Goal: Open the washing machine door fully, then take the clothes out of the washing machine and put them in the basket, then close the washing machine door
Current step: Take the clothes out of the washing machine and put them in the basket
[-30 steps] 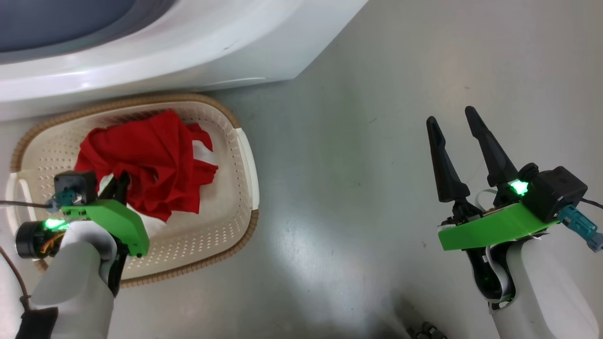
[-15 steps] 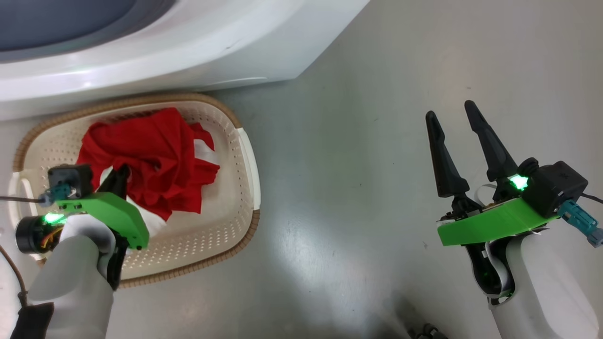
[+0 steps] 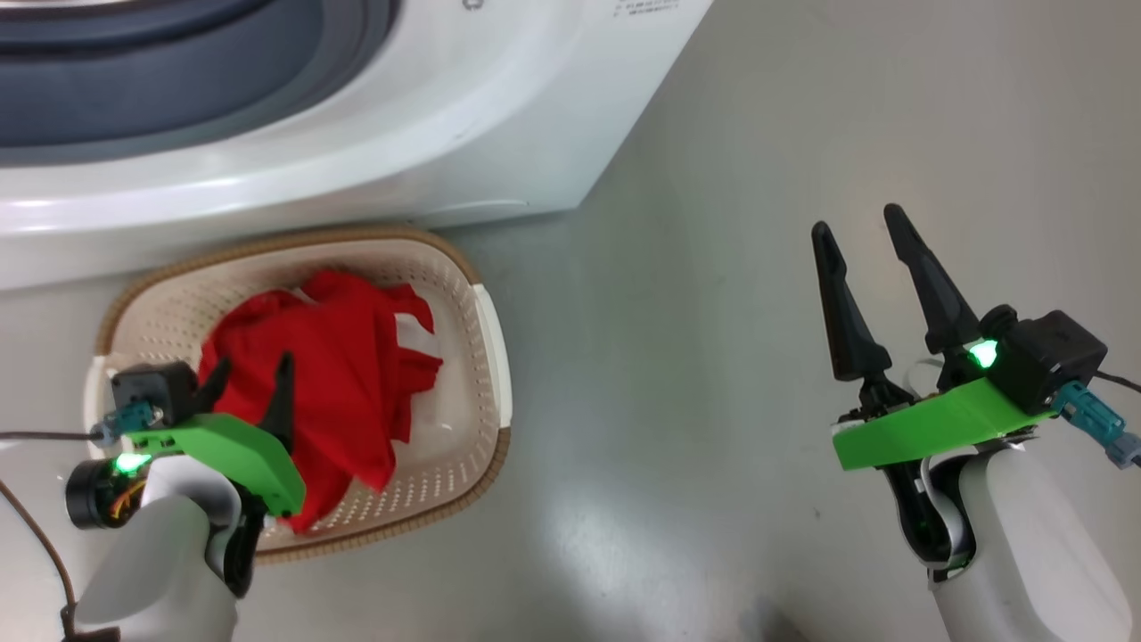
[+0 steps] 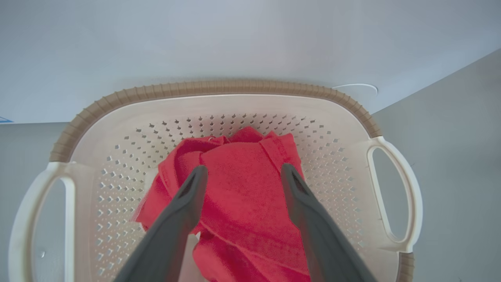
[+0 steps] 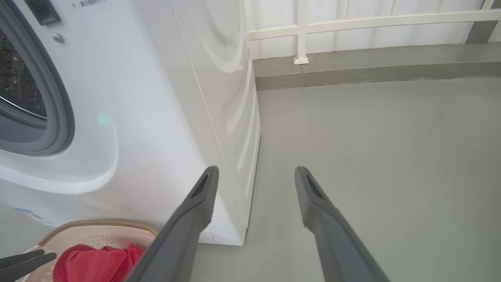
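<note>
In the head view the left gripper (image 3: 254, 361) hangs open over the clothes (image 3: 348, 392) in the basket (image 3: 488, 339) by the half-cropped washing machine (image 3: 428, 134), and the right gripper (image 3: 856, 218) is open above the floor (image 3: 695, 357); in the left wrist view the fingers (image 4: 184, 207) hide the cloth's near edge; the right wrist view cuts the basket off.

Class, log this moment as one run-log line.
left gripper: open, over clothes | clothes: red, lying in basket | right gripper: open, empty, above floor | washing machine: behind basket

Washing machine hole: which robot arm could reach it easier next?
Probably the left: the left gripper, open above the basket, sits just before the washing machine; the right gripper hangs over floor beyond its corner.
</note>
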`<state>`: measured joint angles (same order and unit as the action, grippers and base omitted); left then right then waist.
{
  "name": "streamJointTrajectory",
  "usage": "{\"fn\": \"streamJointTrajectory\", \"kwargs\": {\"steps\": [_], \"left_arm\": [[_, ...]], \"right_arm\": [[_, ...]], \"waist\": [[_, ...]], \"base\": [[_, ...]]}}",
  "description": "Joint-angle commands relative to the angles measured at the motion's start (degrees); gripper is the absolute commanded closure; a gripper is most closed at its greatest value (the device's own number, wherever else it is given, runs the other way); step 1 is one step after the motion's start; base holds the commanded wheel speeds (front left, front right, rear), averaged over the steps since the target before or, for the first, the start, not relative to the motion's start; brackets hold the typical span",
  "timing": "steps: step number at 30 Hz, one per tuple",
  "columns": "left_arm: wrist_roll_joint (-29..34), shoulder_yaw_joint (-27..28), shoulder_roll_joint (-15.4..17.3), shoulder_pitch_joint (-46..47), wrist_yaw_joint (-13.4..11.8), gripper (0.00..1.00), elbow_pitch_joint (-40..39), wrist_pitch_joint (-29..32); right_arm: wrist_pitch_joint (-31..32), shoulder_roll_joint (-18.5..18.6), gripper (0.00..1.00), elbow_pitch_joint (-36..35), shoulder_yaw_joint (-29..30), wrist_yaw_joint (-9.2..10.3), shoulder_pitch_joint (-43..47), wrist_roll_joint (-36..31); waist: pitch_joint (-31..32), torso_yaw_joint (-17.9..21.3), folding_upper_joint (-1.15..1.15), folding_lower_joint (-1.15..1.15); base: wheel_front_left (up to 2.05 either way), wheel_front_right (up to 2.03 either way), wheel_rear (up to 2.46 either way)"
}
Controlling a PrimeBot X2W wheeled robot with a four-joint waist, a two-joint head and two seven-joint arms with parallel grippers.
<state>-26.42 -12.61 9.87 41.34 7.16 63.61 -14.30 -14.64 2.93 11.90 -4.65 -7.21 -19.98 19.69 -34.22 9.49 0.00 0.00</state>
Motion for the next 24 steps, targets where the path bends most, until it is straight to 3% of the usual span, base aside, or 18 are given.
{"fn": "streamJointTrajectory", "kwargs": {"steps": [1, 12, 24], "left_arm": [[-0.5, 1.5, 1.8, -2.3, 0.3, 0.00, -1.4, -0.7], [1.7, 6.7, 1.9, -9.6, 0.3, 0.00, -11.4, -0.7], [7.7, 13.9, -0.4, -18.1, 0.3, 0.00, -23.4, -0.7]], "right_arm": [[-0.4, 0.0, 0.00, -0.9, -0.9, -0.28, 2.2, -0.6], [-0.4, 0.0, 0.00, 1.2, 0.3, -0.28, 6.0, -2.2], [-0.4, 1.9, 0.00, 2.4, 0.9, -0.28, 10.9, -1.6]], "waist": [[2.5, -0.9, 0.00, 0.00], [11.3, -2.3, 0.00, 0.00], [19.8, -4.3, 0.00, 0.00]], "base": [[0.00, 0.00, 0.00], [0.00, 0.00, 0.00], [0.00, 0.00, 0.00]]}}
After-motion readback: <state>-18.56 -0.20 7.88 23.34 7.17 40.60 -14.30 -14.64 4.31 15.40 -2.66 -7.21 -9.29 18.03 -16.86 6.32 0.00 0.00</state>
